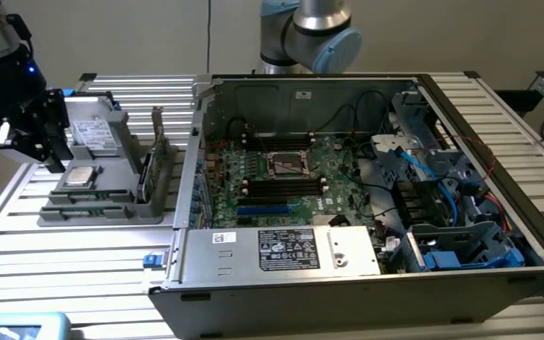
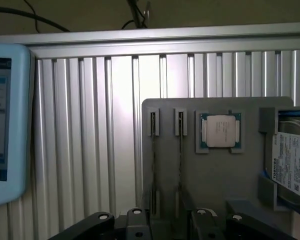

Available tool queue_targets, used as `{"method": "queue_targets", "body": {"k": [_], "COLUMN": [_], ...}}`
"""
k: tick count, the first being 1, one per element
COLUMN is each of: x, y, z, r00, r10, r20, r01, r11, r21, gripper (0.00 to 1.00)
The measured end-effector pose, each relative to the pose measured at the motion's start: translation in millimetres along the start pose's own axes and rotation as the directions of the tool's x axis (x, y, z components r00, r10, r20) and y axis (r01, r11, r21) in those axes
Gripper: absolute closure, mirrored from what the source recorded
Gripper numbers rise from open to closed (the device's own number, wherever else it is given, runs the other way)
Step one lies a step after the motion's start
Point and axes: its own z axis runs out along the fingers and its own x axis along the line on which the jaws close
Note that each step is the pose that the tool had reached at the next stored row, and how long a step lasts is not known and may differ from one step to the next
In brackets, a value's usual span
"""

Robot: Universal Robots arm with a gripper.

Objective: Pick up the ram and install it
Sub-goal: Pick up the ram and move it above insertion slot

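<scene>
Two ram sticks stand on edge in the slots of a grey parts holder (image 1: pixel 102 205). An expansion card (image 1: pixel 156 142) rises near the computer case, and in the wrist view a ram edge (image 2: pixel 153 165) shows as a thin dark line. My gripper (image 1: pixel 28 145) hovers above the holder's far side on the exterior view's left, away from the ram. In the wrist view the gripper (image 2: pixel 167 226) has its black fingers (image 2: pixel 101 220) spread apart with nothing between them. The open computer case (image 1: pixel 461 142) holds the green motherboard (image 1: pixel 333 166) with black memory slots (image 1: pixel 282 185).
The holder also carries a silver processor chip (image 2: pixel 220 130) and a hard drive (image 2: pixel 292 160). A pale blue device (image 2: pixel 5 115) lies on the ribbed aluminium table (image 1: pixel 64 248). An arm joint (image 1: pixel 314 32) stands behind the case. Cables and blue brackets crowd the case's right half.
</scene>
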Motion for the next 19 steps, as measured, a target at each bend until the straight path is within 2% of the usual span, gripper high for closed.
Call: {"method": "queue_targets", "body": {"k": [13, 16, 19], "x": [5.4, 7.7, 8.7], "y": [-1.0, -1.5, -2.2], "z": [24.0, 28.9, 34.5], "r00": [1.0, 1.0, 1.0], "r10": [0.0, 0.0, 0.0], "r20": [0.0001, -0.0002, -0.0001], "r01": [0.0, 0.0, 0.0], "r11": [1.0, 1.0, 1.0], "r21": [0.0, -0.0044, -0.0052], "gripper": [0.64, 0.64, 0.64]}}
